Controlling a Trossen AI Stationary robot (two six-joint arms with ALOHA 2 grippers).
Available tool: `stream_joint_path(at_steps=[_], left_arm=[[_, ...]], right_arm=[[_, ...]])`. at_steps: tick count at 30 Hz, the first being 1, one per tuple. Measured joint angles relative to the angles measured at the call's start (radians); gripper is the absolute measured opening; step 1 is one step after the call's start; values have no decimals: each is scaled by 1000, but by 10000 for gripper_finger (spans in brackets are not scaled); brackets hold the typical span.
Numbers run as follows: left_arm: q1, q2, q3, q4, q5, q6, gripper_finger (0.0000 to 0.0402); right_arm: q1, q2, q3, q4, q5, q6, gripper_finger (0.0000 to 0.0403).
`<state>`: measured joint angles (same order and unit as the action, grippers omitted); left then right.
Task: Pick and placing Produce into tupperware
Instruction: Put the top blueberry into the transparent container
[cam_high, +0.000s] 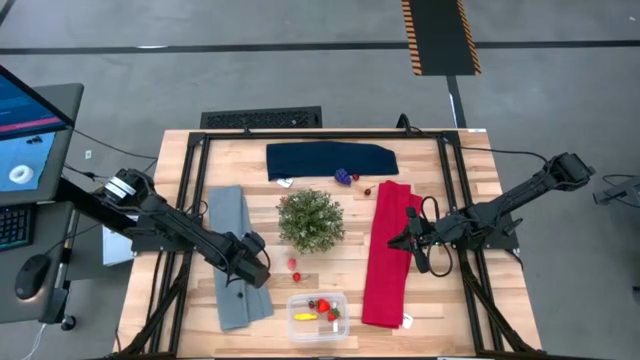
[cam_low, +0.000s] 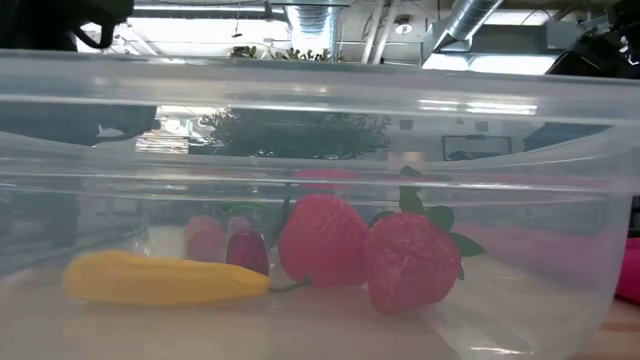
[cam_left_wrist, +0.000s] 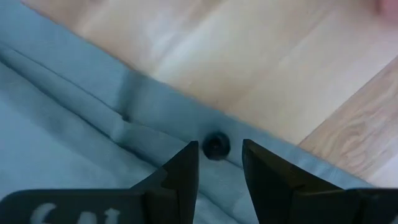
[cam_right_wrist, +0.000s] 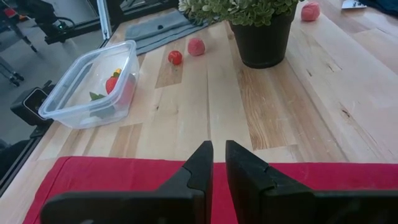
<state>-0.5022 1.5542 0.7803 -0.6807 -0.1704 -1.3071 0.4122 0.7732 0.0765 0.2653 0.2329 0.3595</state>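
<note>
The clear tupperware (cam_high: 318, 315) stands near the table's front edge. Inside it are two strawberries (cam_low: 320, 240) and a yellow piece (cam_low: 160, 280). Two red berries (cam_high: 295, 270) lie on the wood between it and the plant. A purple grape cluster (cam_high: 343, 177) and a small red berry (cam_high: 367, 190) lie by the navy cloth. My left gripper (cam_left_wrist: 219, 163) points down, open, over the grey cloth (cam_high: 235, 255). A small dark berry (cam_left_wrist: 216, 145) lies on that cloth just past its fingertips, untouched. My right gripper (cam_right_wrist: 219, 155) hovers part open over the red cloth (cam_high: 388, 255).
A bushy potted plant (cam_high: 311, 220) stands mid-table. A folded navy cloth (cam_high: 330, 160) lies at the far side. Black frame rails run along the table's left and right edges. Bare wood lies between the plant and the red cloth.
</note>
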Motion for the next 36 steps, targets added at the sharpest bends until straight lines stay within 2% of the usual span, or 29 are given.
stream_joint_path(at_steps=[12,22,36], left_arm=[[0,2,0,2,-1,9,101],[-1,-1,2,6,-24,29,7],[-4,1,1,21,-21,47,0]], right_arm=[[0,0,0,-1,0,0,65],[0,0,0,-3,0,0,65],[0,0,0,-3,0,0,65]])
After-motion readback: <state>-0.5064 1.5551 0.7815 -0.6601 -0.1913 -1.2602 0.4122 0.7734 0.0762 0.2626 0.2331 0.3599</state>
